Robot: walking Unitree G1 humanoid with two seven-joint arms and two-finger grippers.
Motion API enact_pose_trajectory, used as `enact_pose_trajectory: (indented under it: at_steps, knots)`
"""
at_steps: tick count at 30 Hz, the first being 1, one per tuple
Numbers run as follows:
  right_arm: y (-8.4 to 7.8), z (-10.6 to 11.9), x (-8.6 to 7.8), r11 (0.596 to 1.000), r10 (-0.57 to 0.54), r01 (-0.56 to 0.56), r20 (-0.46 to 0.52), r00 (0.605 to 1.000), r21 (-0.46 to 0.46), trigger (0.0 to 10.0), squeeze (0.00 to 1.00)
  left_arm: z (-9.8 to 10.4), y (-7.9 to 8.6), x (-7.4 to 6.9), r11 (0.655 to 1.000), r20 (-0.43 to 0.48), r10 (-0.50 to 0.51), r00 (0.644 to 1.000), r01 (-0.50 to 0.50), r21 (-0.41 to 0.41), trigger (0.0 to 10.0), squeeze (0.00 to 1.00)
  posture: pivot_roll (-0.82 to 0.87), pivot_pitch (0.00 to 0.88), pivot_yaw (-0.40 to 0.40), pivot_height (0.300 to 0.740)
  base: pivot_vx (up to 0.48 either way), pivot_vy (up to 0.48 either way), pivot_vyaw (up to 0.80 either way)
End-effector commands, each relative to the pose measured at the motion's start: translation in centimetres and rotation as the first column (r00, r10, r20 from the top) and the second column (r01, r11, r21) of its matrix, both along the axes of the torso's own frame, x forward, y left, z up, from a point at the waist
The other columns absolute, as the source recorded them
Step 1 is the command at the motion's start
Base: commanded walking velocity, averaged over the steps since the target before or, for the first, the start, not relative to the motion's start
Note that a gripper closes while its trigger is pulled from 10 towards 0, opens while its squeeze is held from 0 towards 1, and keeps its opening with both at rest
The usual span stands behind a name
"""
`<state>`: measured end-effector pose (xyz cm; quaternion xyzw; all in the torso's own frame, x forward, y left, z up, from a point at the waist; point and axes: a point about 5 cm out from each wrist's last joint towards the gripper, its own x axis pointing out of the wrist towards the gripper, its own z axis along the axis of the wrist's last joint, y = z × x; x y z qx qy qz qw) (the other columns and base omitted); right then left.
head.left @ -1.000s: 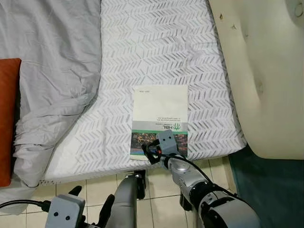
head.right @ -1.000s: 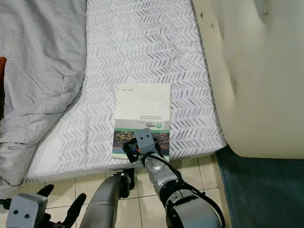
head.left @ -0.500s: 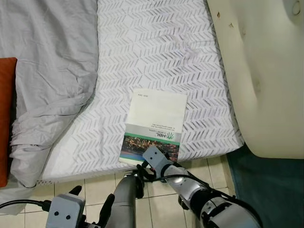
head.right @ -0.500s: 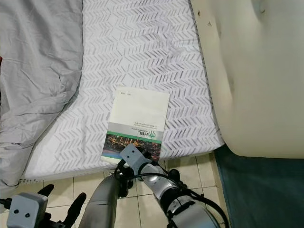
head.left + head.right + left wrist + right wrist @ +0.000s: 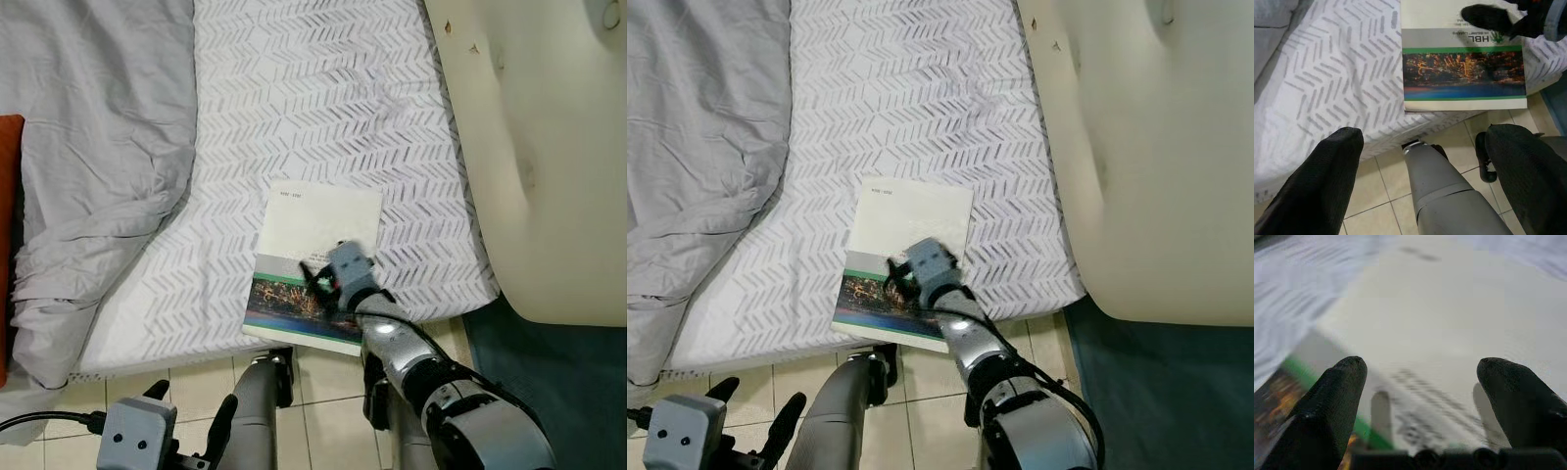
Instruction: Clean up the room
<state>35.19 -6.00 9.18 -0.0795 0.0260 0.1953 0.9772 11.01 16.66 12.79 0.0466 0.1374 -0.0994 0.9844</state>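
Right gripper (image 5: 321,277) sits over the booklet (image 5: 315,262) with its two black fingers (image 5: 1336,396) spread apart, hovering just above the cover. We can't tell whether they touch the paper.

Booklet lies flat on the mattress (image 5: 323,108), at the mattress's near edge, its bottom corner jutting slightly past that edge over the tiled floor (image 5: 196,382). Cover looks cream on the far half, then a thin green stripe, then a dark photo band with orange lights and blue below, then a pale strip at the near end. It sits slightly skewed to the mattress edge.

Versus a second ago: our right gripper was at the booklet's near end, by the photo band at the mattress edge; half a second ago it had dropped lower still, off the mattress edge. Now it has come up and forward onto the middle of the booklet, near the green stripe. Booklet has turned a bit and slid nearer the mattress edge across those pictures, though the camera shifted too.

Writing: "HBL" with a small green logo beside it, printed upside down to us, just above the green stripe; smaller lines next to it are unreadable. A tiny line at the far corner of the cover is too small to read.

Left gripper (image 5: 1420,171) hangs below the mattress edge over the floor, fingers wide apart, holding nothing. Grey blanket (image 5: 88,147) is bunched on the mattress to the booklet's left.
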Motion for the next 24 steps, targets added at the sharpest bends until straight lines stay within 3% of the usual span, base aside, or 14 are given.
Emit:
enact_pose_trajectory:
  at_steps: [1,6,7,8,12,17,20,24]
  knots:
    - [-0.2,-3.0,-1.7,0.999,-0.022,0.026,-0.121,0.992,0.030,10.0,0.00,-1.0,0.0,-0.6,1.000,-0.058,0.011,0.998,-0.011,0.001,10.0,0.00,0.23,0.706,0.046,0.740,0.000,0.000,0.00]
    - [1.2,-4.3,-4.3,0.992,0.026,-0.015,-0.082,0.996,0.122,10.0,0.00,-1.1,0.0,-0.6,1.000,-0.058,0.017,0.998,-0.017,0.004,10.0,0.00,0.21,0.702,0.039,0.740,0.000,0.000,0.00]
    - [2.3,-4.6,-6.1,0.988,0.072,-0.066,-0.037,0.997,0.137,10.0,0.00,-1.1,0.0,-0.6,1.000,-0.058,0.020,0.998,-0.019,0.006,10.0,0.00,0.20,0.700,0.037,0.740,0.000,0.000,0.00]
    - [2.3,-4.6,-6.1,0.988,0.072,-0.066,-0.037,0.997,0.137,10.0,0.00,-1.1,0.0,-0.6,1.000,-0.058,0.020,0.998,-0.019,0.006,10.0,0.00,0.20,0.700,0.037,0.740,0.000,0.000,0.00]
    - [3.6,-5.6,-10.3,0.982,0.104,-0.103,0.006,0.995,0.161,10.0,0.00,-1.1,-0.1,-0.8,1.000,-0.054,0.021,0.998,-0.021,0.014,10.0,0.00,0.18,0.708,0.035,0.740,0.000,0.000,0.00]
    - [4.2,-6.7,-12.5,0.981,0.122,-0.118,-0.015,0.992,0.153,10.0,0.00,-1.4,-0.3,-0.8,1.000,-0.058,0.019,0.998,-0.018,0.015,10.0,0.00,0.18,0.708,0.036,0.740,0.000,0.000,0.00]
    - [5.4,-6.6,-14.3,0.968,0.142,-0.129,-0.050,0.989,0.213,10.0,0.00,-1.4,-0.2,-0.7,1.000,-0.056,0.025,0.998,-0.024,0.017,10.0,0.00,0.18,0.704,0.034,0.740,0.000,0.000,0.00]
    - [6.4,-6.1,-15.3,0.950,0.156,-0.124,-0.093,0.983,0.288,10.0,0.00,-1.6,0.0,-0.8,0.999,-0.058,0.034,0.998,-0.032,0.031,10.0,0.00,0.18,0.703,0.030,0.740,0.000,0.000,0.00]
